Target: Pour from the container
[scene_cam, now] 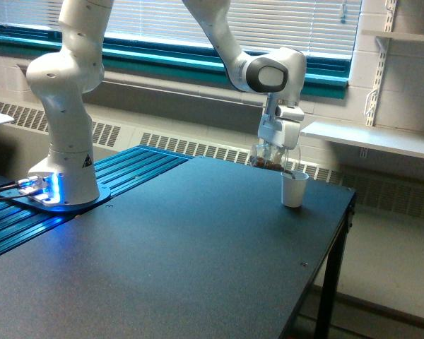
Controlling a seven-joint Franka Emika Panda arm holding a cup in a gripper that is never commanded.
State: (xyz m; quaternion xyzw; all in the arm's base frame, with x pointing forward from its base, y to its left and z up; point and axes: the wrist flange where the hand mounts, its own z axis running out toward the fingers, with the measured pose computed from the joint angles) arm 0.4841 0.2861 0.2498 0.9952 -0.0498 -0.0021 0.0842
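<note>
The container [271, 159], a small clear cup with brown granular bits inside, hangs tilted just above and to the exterior view's left of a white paper cup [293, 188]. Its lower lip leans over the paper cup's rim. My gripper [276, 147] is shut on the container from the side, at the end of the white arm. The paper cup stands upright on the black table [184, 247] near its far right corner.
The arm's white base [62, 176] with a blue light stands at the exterior view's left on a blue ribbed surface [120, 173]. The table's right edge drops off close past the paper cup. A white shelf [381, 140] juts from the wall behind.
</note>
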